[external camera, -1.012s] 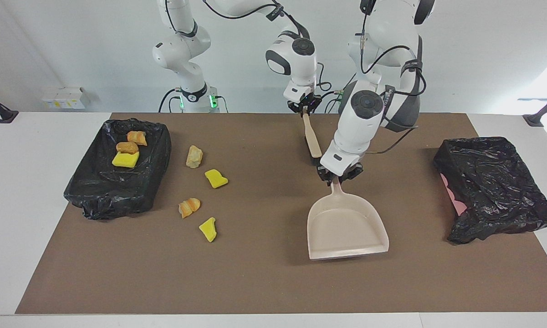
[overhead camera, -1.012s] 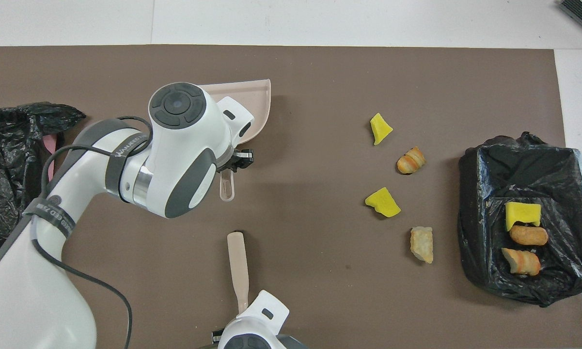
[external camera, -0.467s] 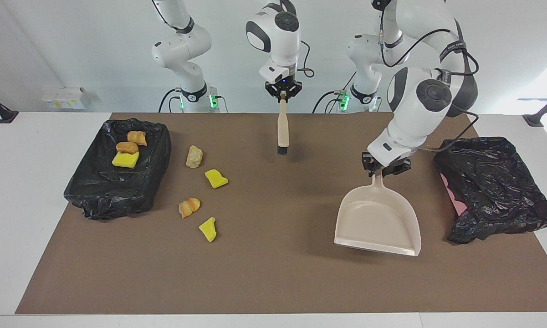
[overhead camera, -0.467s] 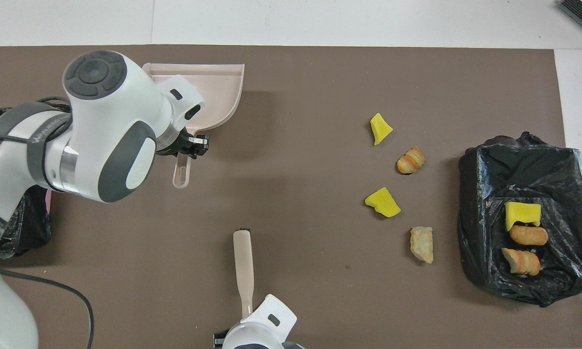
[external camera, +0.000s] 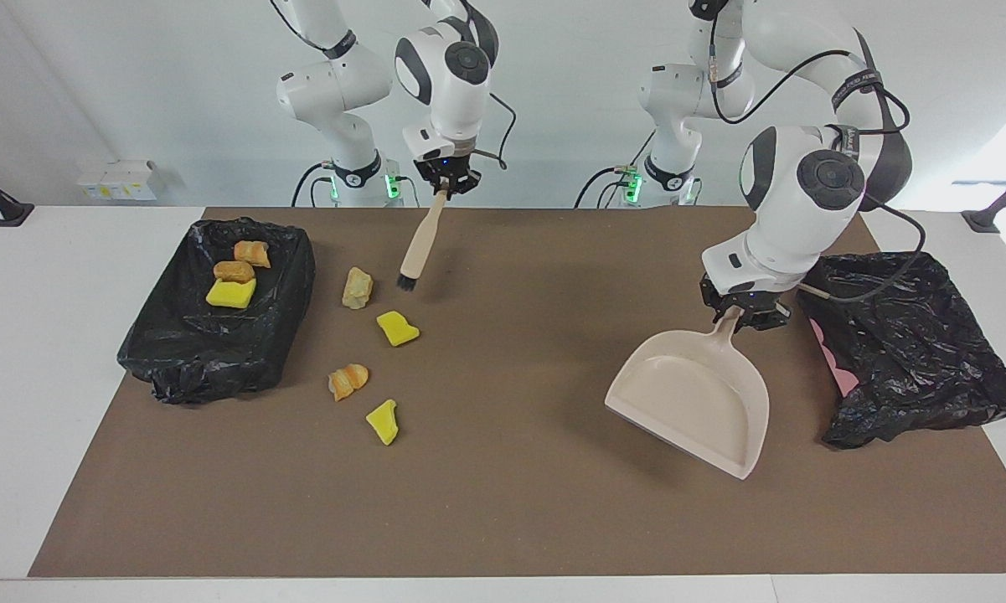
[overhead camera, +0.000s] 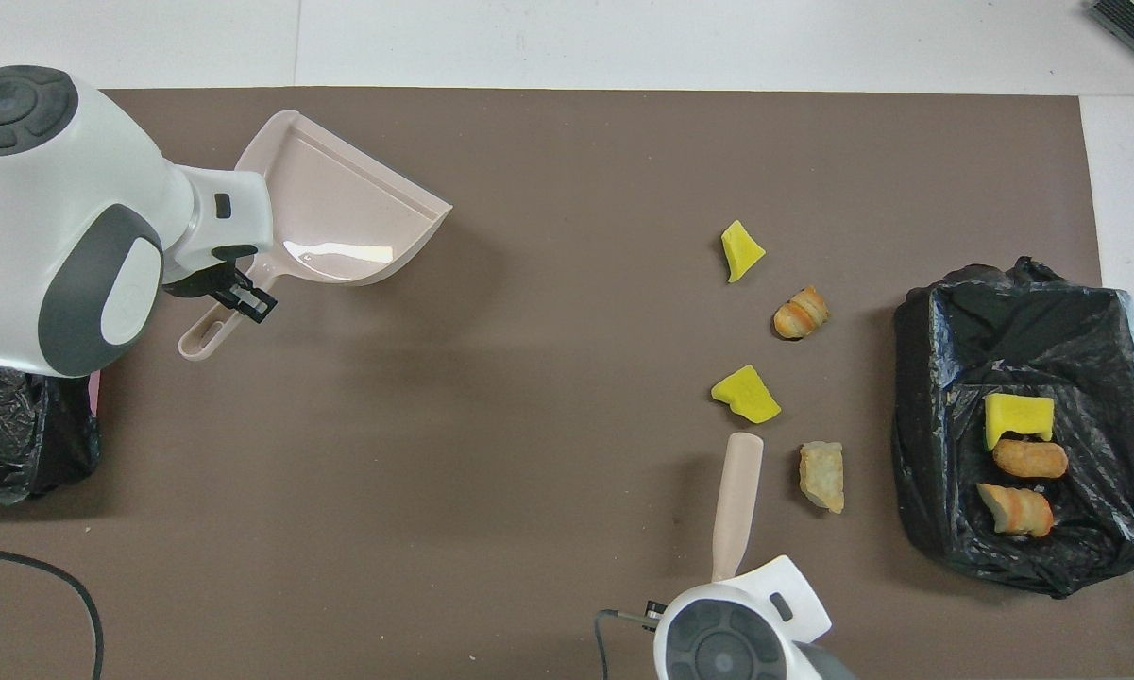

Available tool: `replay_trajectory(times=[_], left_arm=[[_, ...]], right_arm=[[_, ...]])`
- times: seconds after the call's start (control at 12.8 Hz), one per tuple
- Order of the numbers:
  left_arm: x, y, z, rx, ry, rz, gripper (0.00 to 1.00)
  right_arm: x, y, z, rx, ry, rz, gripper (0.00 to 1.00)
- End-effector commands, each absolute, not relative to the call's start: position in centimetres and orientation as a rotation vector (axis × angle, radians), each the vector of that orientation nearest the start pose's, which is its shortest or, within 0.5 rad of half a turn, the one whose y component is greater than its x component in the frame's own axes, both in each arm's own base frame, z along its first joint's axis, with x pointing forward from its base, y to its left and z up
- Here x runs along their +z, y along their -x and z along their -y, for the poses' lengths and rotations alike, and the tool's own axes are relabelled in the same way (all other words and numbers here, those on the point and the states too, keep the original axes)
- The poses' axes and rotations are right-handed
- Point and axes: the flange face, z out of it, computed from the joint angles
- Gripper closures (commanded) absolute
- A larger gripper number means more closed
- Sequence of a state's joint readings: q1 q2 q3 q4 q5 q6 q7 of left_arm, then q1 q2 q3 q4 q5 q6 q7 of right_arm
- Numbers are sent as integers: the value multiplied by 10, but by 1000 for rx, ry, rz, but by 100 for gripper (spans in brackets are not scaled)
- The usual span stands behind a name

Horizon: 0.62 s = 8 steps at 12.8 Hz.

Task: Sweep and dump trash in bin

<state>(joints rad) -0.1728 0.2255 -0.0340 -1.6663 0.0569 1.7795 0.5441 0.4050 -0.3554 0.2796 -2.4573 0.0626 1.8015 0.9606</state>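
while the right pincer (external camera: 446, 186) pinches the brush (external camera: 420, 243) handle beside the trash (external camera: 358, 287), four bits lie loose on the desk (external camera: 503, 519) by the lined bin (external camera: 167, 368) holding three. the left pincer (external camera: 741, 316) pinches the dustpan (external camera: 691, 402) handle, raised and well apart; judged best set down, lip flat, beside the bits before sweeping.

Four yellow and tan trash bits (external camera: 367, 352) lie beside the bin (external camera: 176, 368); three sit inside.
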Motion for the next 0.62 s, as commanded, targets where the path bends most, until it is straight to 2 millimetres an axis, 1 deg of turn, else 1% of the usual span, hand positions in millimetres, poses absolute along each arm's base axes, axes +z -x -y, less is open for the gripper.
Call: replay_trajectory(times=[0.0,0.08,0.16,0.23,0.31,0.39,0.55], left_arm=[[458,-586,105,171,2701,-1533,100],[452,-581,103,156,2616,-1678,100],[449,-577,104,141,2566,-1754,100],[441,-574,108,147,2537,-1796,100],[432,-572,112,168,2488,-1842,100],[427,-568,126,171,2412,-1906,100],[415,-560,157,196,2276,-1979,100]], right_arm=[[395,-314,-217,259,3390,-673,100],[393,-322,-202,271,3420,-680,100],[392,-329,-188,305,3415,-695,100],[390,-333,-174,358,3418,-696,100],[385,-333,-165,395,3421,-693,100],[380,-328,-159,436,3421,-695,100],[371,-313,-138,482,3418,-682,100]])
